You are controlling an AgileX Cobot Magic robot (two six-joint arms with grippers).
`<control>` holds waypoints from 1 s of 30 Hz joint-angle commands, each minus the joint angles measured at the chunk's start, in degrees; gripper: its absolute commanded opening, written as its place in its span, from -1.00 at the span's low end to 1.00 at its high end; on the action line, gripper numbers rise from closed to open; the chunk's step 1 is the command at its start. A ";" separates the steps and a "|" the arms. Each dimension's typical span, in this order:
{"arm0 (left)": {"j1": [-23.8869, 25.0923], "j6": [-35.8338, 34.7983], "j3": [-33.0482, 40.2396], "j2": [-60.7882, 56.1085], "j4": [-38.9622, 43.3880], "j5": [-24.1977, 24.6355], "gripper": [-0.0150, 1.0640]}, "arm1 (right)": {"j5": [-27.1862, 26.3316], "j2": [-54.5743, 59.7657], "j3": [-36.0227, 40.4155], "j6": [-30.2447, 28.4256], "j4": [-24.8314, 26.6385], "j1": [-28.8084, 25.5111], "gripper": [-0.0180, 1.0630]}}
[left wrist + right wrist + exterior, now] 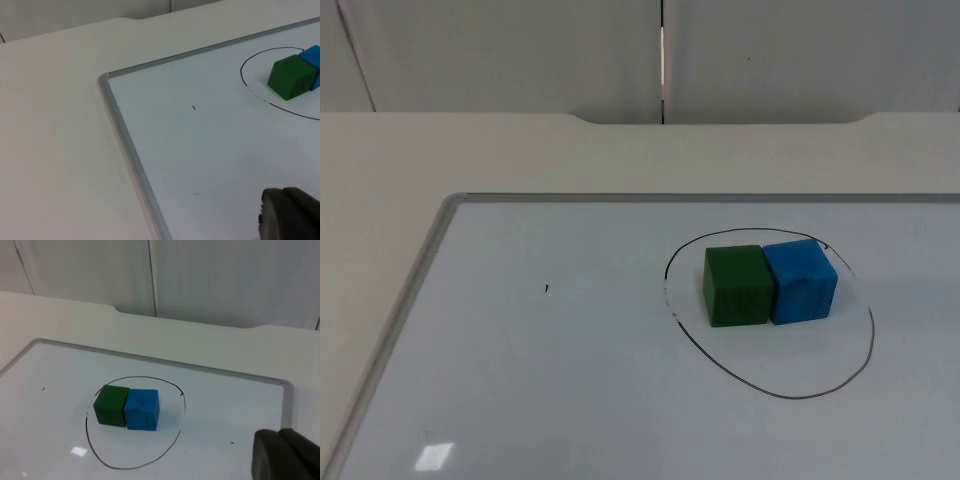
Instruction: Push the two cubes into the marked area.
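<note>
Both grippers, left gripper (290, 216) and right gripper (285, 455), hung clear of the whiteboard (520, 400), both fully closed, while the green cube (736, 286) touched the blue cube (801, 281) inside the drawn ring (770, 390), so holding back untouched seemed wisest.

– What do we have on the table (390, 160)?
– We see a framed whiteboard (570, 380) flat on it, with a green cube (735, 286) touching a blue cube (800, 281) to its right, both inside a drawn circle (772, 390).
</note>
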 commanded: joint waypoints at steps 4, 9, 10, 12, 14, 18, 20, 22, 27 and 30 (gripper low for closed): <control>0.17 0.00 0.29 -0.27 0.13 0.17 -0.98 | 8.04 -4.72 0.10 -0.15 -0.03 0.09 -0.97; 0.17 0.00 0.29 -0.27 0.13 0.17 -0.98 | 12.45 -6.29 0.80 -0.65 -2.64 0.09 -0.97; 0.17 0.00 0.29 -0.27 0.13 0.17 -0.98 | 12.48 -7.04 1.67 -0.65 -3.09 0.09 -0.97; 0.17 0.00 0.29 -0.27 0.13 0.17 -0.98 | 13.12 -8.29 2.30 -0.65 -3.03 0.09 -0.97; 0.17 0.00 0.29 -0.27 0.13 0.17 -0.98 | 13.12 -9.05 2.30 -1.21 -2.81 0.09 -0.97; 0.17 0.00 0.29 -0.27 0.13 0.17 -0.98 | 13.72 -9.05 2.87 -1.71 -2.81 0.09 -0.97; 0.17 0.00 0.29 -0.27 0.13 0.17 -0.98 | 13.84 -9.05 2.95 -1.98 -2.77 0.09 -0.97; 0.17 0.00 0.29 -0.27 0.13 0.17 -0.98 | 13.84 -9.05 2.95 -1.98 -2.77 0.09 -0.97; 0.17 0.00 0.29 -0.27 0.26 0.17 -0.98 | 13.84 -9.05 2.95 -1.96 -2.20 0.09 -0.97; 0.17 0.00 0.29 -0.27 0.26 0.17 -0.98 | 13.84 -9.05 2.95 -1.96 -2.20 0.09 -0.97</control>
